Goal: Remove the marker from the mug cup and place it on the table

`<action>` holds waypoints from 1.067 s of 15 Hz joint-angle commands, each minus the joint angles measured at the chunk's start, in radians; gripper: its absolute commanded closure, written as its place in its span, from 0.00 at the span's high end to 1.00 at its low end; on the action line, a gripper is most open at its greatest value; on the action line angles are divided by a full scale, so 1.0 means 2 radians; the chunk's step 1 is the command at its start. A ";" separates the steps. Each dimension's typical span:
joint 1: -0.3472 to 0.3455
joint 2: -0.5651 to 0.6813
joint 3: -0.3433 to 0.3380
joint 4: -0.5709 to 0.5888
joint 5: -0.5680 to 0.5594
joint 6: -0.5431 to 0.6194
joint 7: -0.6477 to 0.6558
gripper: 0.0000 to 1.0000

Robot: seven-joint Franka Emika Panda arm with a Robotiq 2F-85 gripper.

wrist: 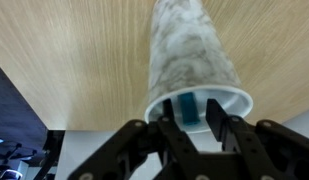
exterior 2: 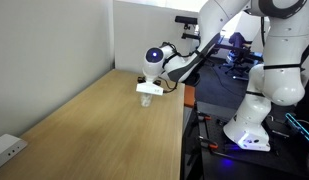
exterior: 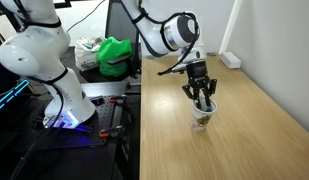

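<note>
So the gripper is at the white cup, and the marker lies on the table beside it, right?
No: the wrist view shows the marker inside the mug cup, not on the table beside it. The gripper is at the cup, yes.

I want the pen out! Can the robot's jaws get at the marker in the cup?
Probably yes: the jaws sit at the mug cup's open mouth, either side of the uncovered marker.

Wht wall [exterior 2: 54, 35], dark bench [exterior: 102, 90]
</note>
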 commanded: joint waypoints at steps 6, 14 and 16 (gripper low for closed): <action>-0.003 -0.005 -0.007 -0.005 0.017 0.006 -0.026 0.39; -0.003 -0.008 -0.011 -0.003 0.033 0.004 -0.077 0.41; -0.002 -0.007 -0.011 -0.001 0.036 0.003 -0.084 0.41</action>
